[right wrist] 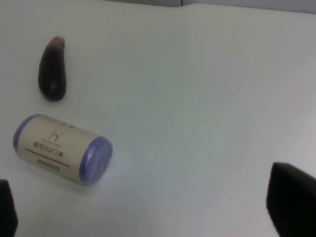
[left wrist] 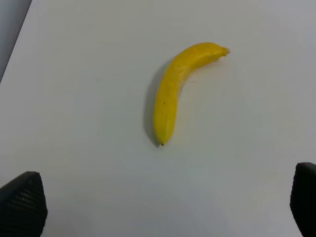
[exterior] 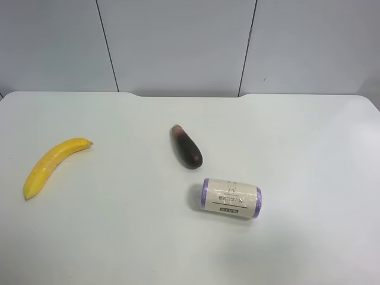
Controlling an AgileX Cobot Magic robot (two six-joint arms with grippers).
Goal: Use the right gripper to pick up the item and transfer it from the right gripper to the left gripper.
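Observation:
The yellow banana [exterior: 52, 164] lies on the white table [exterior: 309, 148] at the exterior high view's left. It also shows in the left wrist view [left wrist: 174, 91], ahead of the left gripper [left wrist: 163, 210], whose two black fingertips [left wrist: 22, 202] stand wide apart and empty. The right gripper [right wrist: 148, 212] is open and empty too, with only its fingertips [right wrist: 294, 202] showing. It hangs above the table near the roll, away from the banana. Neither arm shows in the exterior high view.
A dark purple eggplant [exterior: 187, 147] lies near the table's middle, also in the right wrist view [right wrist: 53, 69]. A cream labelled roll with purple ends [exterior: 230, 198] lies in front of it, also in the right wrist view [right wrist: 61, 148]. A grey panelled wall [exterior: 178, 41] stands behind the table.

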